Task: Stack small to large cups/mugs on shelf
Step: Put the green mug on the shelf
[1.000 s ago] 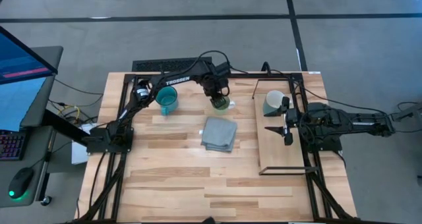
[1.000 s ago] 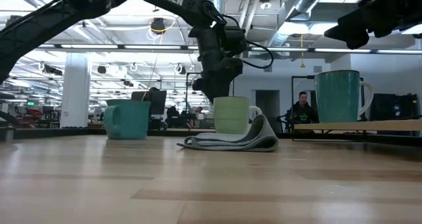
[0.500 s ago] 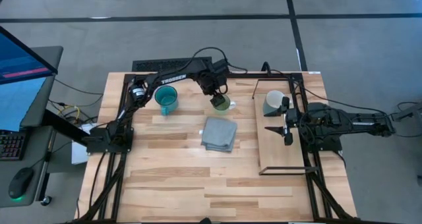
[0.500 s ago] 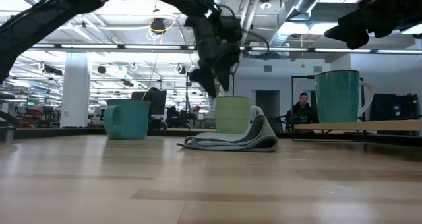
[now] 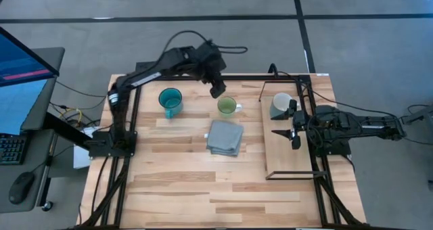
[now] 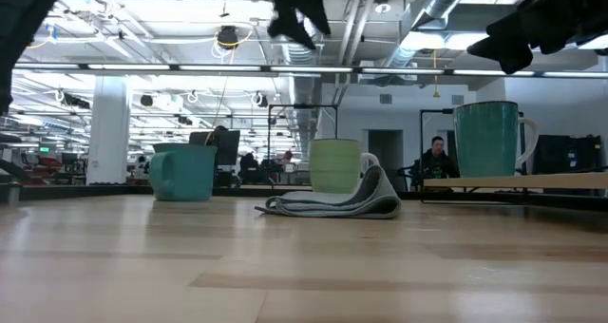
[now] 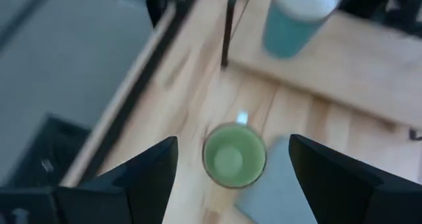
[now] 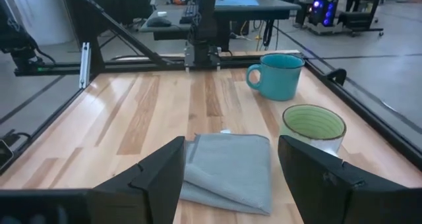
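A light green mug (image 5: 227,106) stands on its base on the table beside a folded grey-blue cloth (image 5: 225,136). A teal mug (image 5: 170,101) stands to its left. Another mug (image 5: 281,106), teal-green outside and white inside, stands at the far end of the shelf board (image 5: 287,155). My left gripper (image 5: 216,90) is open, raised above the table just beyond the green mug (image 7: 232,155). My right gripper (image 5: 292,125) is open and hovers over the shelf, next to the mug there.
The cloth (image 6: 342,204) lies flat in front of the green mug (image 6: 334,165). A black wire frame edges the shelf (image 6: 513,181). Bare table spreads toward the near edge. A monitor and keyboard sit off the table's left side. A person sits in the room beyond.
My left gripper has risen from just over the green mug and moved toward the table's far edge, well clear of the mug. The green mug has stayed standing where it was. My right arm has kept still.
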You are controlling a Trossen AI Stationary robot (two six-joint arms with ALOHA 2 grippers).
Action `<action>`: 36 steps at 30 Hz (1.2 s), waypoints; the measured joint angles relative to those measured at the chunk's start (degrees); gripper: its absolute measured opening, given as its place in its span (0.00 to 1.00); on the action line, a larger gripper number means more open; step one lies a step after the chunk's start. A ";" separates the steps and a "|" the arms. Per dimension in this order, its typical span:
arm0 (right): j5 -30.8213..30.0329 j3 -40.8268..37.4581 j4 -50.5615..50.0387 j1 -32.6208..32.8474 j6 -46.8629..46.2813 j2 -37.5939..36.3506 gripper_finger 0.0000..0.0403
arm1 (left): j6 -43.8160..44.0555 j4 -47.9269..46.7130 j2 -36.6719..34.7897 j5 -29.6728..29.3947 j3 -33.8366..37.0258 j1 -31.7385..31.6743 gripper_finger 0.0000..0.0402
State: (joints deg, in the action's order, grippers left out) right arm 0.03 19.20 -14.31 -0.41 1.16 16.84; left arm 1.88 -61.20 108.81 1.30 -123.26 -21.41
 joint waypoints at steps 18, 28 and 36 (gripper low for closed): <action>-0.04 0.02 1.51 0.01 -0.71 -0.11 0.66 | -6.23 5.50 -18.86 -15.90 3.26 13.04 0.70; -0.07 0.02 1.51 0.01 0.36 -0.09 0.66 | -5.07 28.81 -41.92 -17.23 39.44 15.96 0.70; -0.07 0.02 1.51 0.01 0.80 -0.09 0.66 | -4.51 49.78 -62.00 -13.11 72.11 15.98 0.70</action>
State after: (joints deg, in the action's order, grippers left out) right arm -0.03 19.22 -12.80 -0.40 1.96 16.75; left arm -2.62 -11.43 46.81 -11.80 -51.16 -5.43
